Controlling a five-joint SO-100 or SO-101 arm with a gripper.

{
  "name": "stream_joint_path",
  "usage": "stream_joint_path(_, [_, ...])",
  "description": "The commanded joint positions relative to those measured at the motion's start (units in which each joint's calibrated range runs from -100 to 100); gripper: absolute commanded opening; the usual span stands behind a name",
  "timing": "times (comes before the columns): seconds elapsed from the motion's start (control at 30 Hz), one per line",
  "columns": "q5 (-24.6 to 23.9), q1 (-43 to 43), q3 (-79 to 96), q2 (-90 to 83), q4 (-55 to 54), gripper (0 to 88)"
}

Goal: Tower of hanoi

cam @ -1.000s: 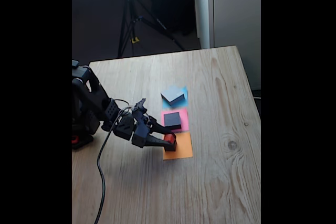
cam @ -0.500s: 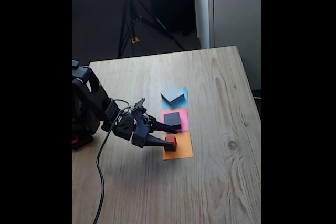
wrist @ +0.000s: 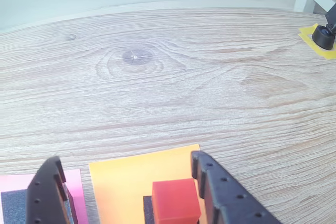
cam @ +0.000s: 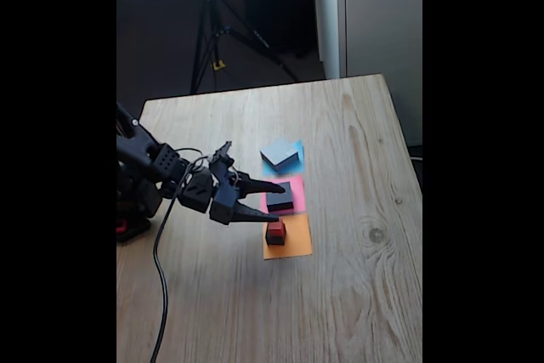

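Fixed view: gripper [cam: 275, 197] spread wide and holding nothing, raised above the table [cam: 357, 295], fingertips aimed toward 3 o'clock. Red cube [cam: 275, 229] stacked on a small dark grey block [cam: 274, 239] at the left edge of the orange paper [cam: 293, 244], just below the lower fingertip and apart from it. Black block [cam: 281, 196] on the pink paper [cam: 297, 184] at 12 o'clock from the cube. Flat grey block [cam: 280, 153] on the blue paper [cam: 297, 147], farther toward 12 o'clock.

Wrist view: red cube [wrist: 175, 201] at 6 o'clock, between the parted fingers [wrist: 226, 195], touching neither.
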Motion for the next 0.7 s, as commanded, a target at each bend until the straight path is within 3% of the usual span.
stream_joint_path(0.0, [0.69, -0.66, -3.57, -11.07, 12.0, 20.4])
stream_joint_path(0.07, [0.69, -0.91, -6.67, -15.84, 21.95, 13.3])
stream_joint_path(0.3, [0.69, -2.75, -18.21, -24.62, 45.1, 6.3])
stream_joint_path(0.4, [0.69, -3.5, -27.39, -26.28, 60.08, 1.8])
stream_joint_path(0.67, [0.69, -6.76, -52.39, -26.81, 92.37, 0.2])
